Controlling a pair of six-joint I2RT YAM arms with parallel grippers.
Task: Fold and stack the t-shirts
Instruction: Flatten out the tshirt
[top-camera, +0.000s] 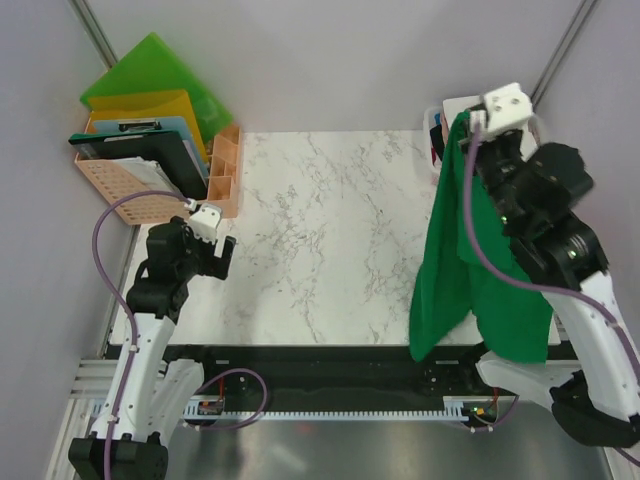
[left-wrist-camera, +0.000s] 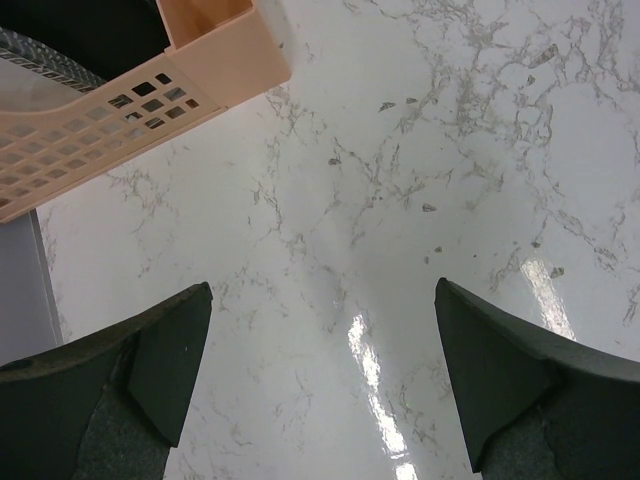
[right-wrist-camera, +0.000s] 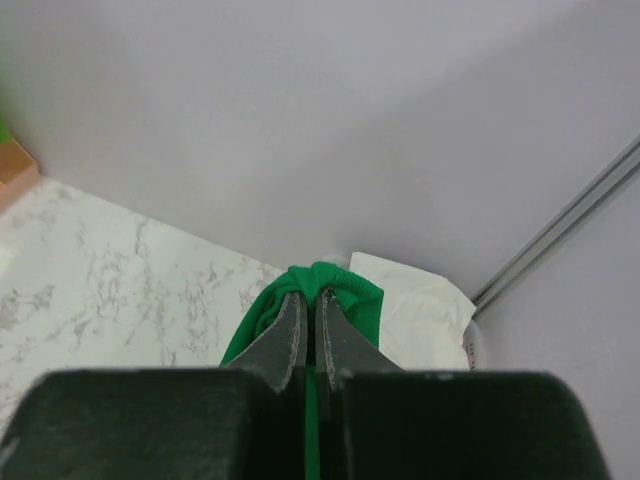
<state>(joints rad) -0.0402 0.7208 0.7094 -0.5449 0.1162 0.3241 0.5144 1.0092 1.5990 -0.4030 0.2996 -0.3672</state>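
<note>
Fingers (right-wrist-camera: 290, 335) of the right gripper (right-wrist-camera: 310, 297) are clamped on a small bunch of the deep green cloth t-shirt (top-camera: 450, 260), which hangs in the air over the right edge of the white marbled table (top-camera: 320, 220). Such a thin pinch may slip, or the tee may land crumpled, half off the table; the left gripper (left-wrist-camera: 322, 288), spread wide, hovers well apart.

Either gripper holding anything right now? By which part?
Right gripper is shut on the green t-shirt, pinching a bunch of cloth at its top; the rest hangs down. Left gripper is open and holds nothing.
</note>
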